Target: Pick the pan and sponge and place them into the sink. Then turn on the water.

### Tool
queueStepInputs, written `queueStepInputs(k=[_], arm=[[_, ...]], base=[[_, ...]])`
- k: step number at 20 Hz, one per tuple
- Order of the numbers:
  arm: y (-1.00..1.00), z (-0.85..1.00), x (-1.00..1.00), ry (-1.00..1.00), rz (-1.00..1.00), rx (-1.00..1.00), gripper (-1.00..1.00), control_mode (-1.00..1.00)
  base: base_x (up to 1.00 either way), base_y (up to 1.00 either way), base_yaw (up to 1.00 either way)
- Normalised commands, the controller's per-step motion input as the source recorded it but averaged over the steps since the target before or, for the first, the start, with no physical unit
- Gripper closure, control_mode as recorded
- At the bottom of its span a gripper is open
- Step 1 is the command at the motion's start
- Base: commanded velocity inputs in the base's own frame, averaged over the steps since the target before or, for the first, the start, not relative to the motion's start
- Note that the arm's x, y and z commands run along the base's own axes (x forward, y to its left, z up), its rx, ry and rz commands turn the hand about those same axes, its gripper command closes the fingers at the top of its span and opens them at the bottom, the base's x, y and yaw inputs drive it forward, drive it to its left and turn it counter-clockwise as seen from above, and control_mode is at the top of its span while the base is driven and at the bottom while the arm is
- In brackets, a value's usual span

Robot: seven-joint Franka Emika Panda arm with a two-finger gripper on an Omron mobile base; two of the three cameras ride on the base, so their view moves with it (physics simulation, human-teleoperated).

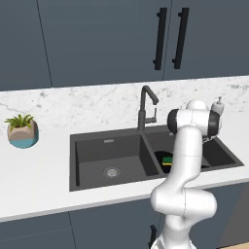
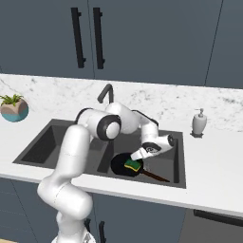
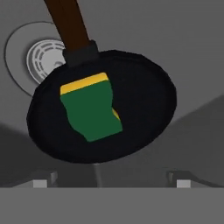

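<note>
The black pan (image 3: pixel 131 113) lies in the right basin of the dark grey sink (image 2: pixel 47 142), its brown handle (image 3: pixel 68 22) passing beside the round drain (image 3: pixel 41 59). Inside the pan rests the sponge (image 3: pixel 92 109), green side up with a yellow edge showing. My gripper (image 3: pixel 113 181) hovers just above the pan, open, its tips wide apart with nothing between them. From the right base view the hand (image 2: pixel 141 154) hangs over the sponge (image 2: pixel 133 165) and pan (image 2: pixel 124 167). In the left base view my arm hides most of the pan (image 1: pixel 168 166); the sponge (image 1: pixel 167 158) peeks out.
A dark faucet (image 1: pixel 146 104) rises behind the divider between the basins. On the counter to the right is a soap dispenser (image 2: pixel 199 122), and far to the left a potted plant (image 1: pixel 22 130). Dark cabinets with black handles hang above.
</note>
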Motion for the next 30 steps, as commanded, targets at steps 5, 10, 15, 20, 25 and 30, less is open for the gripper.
queueStepInputs(k=[5, 10, 15, 20, 25, 30], arm=[[0.00, 0.68, -0.44, 0.00, -0.14, 0.00, -1.00, -1.00], [0.00, 0.59, -0.55, 0.00, -0.01, -0.18, -1.00, -1.00], [0.00, 0.49, -0.78, 0.00, 0.00, -0.24, -1.00, -1.00], [0.00, 0.63, -0.83, -0.03, 0.00, -0.16, -1.00, -1.00], [0.00, 0.71, -0.51, -0.13, 0.08, -0.05, -1.00, -1.00], [0.00, 0.67, -0.22, -0.10, 0.15, -0.04, -1.00, -1.00]], base=[[0.00, 0.00, 0.00], [0.00, 0.00, 0.00], [0.00, 0.00, 0.00], [0.00, 0.00, 0.00], [0.00, 0.00, 0.00], [0.00, 0.00, 0.00]])
